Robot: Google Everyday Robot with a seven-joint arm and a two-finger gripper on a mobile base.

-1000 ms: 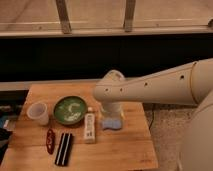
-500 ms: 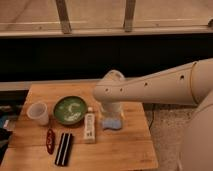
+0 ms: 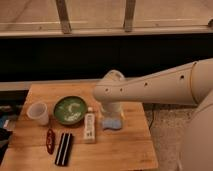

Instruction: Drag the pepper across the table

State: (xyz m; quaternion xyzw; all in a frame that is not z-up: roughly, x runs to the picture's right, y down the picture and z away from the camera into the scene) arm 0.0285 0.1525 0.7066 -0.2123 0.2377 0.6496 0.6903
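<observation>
The pepper (image 3: 50, 141), small, slim and dark red, lies on the light wooden table (image 3: 120, 150) near its front left, right beside a black striped bar (image 3: 63, 148). My white arm reaches in from the right and bends down over the table's middle. The gripper (image 3: 111, 111) hangs below the arm's wrist, just above a light-blue object (image 3: 112, 123), well to the right of the pepper. The gripper's tips are in view.
A green bowl (image 3: 69, 110) sits mid-left, a translucent white cup (image 3: 38, 113) to its left, and a white bottle (image 3: 89, 126) lies between bowl and blue object. A dark wall and railing run behind. Floor lies to the right.
</observation>
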